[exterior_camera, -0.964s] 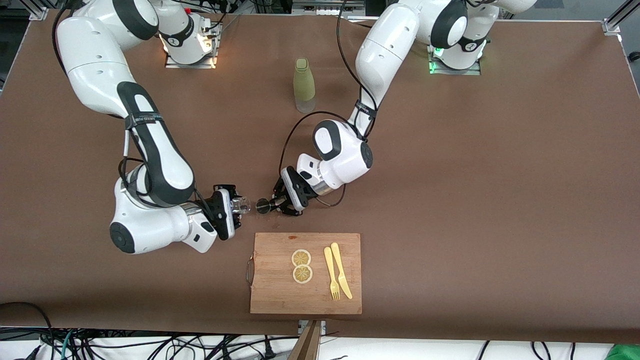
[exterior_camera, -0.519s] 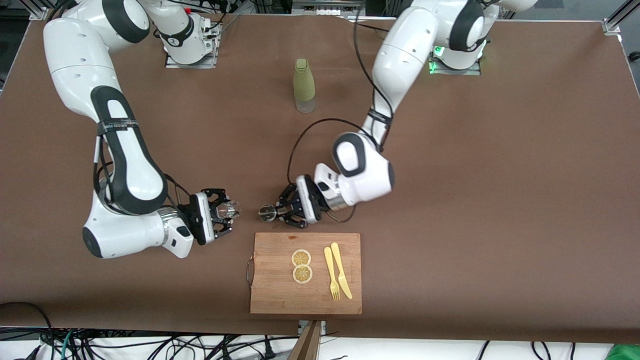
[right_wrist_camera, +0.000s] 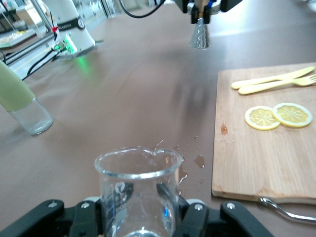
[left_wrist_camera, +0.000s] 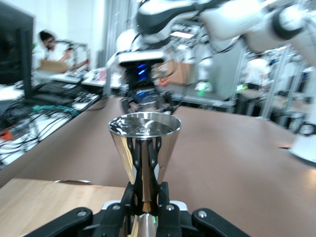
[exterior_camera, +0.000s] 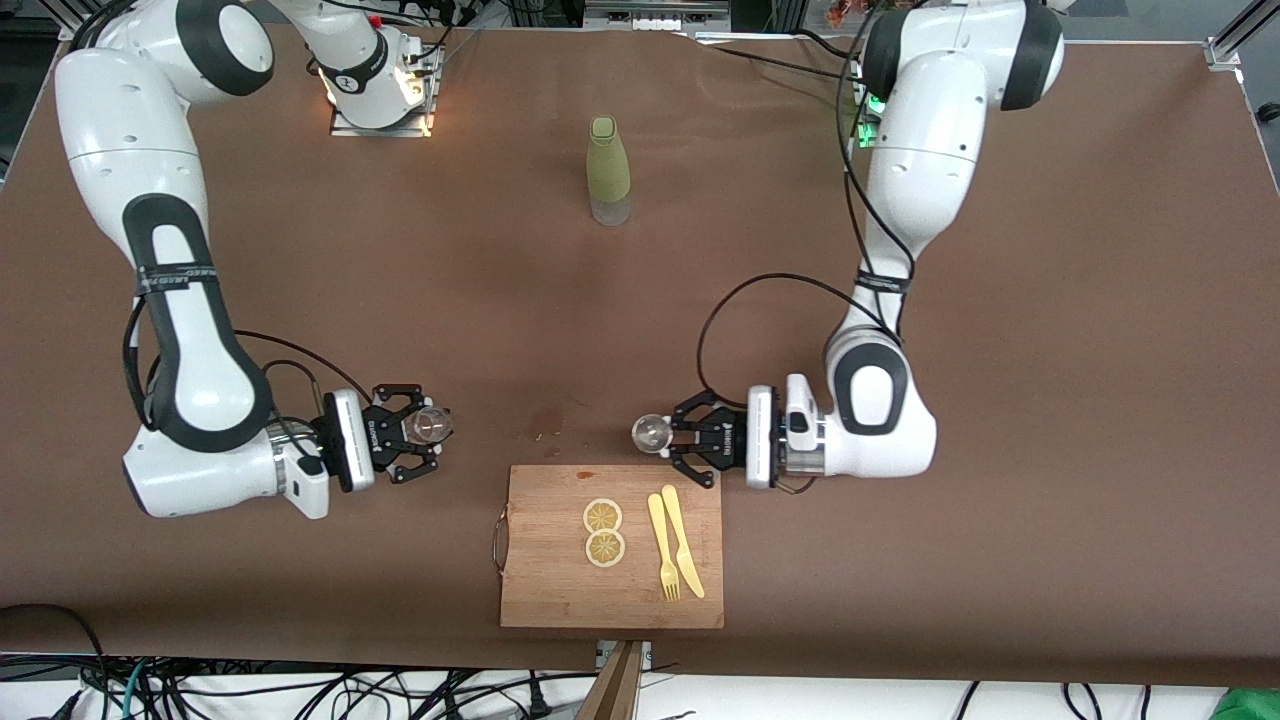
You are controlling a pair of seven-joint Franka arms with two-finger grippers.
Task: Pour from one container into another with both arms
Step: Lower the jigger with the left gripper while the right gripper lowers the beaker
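The small steel jigger (exterior_camera: 652, 432) is upright with its round mouth up. My left gripper (exterior_camera: 672, 437) is shut on its narrow waist, over the table beside the cutting board's corner. The left wrist view shows the jigger (left_wrist_camera: 144, 148) rising from my left gripper (left_wrist_camera: 146, 191). The small clear glass (exterior_camera: 431, 425) is upright in my right gripper (exterior_camera: 414, 429), which is shut on it over bare table toward the right arm's end. In the right wrist view the glass (right_wrist_camera: 138, 190) fills the foreground in my right gripper (right_wrist_camera: 139, 210), with the jigger (right_wrist_camera: 199, 35) farther off.
A wooden cutting board (exterior_camera: 545, 590) with two lemon slices (exterior_camera: 603, 532), a yellow fork (exterior_camera: 662, 548) and a knife (exterior_camera: 684, 540) lies nearer the front camera. A tall olive-green bottle (exterior_camera: 608, 170) stands toward the bases. Wet spots (exterior_camera: 545, 437) mark the table between the grippers.
The two grippers have drawn apart: the left carried the jigger toward the left arm's end, the right carried the glass toward the right arm's end. Both grips stayed shut.
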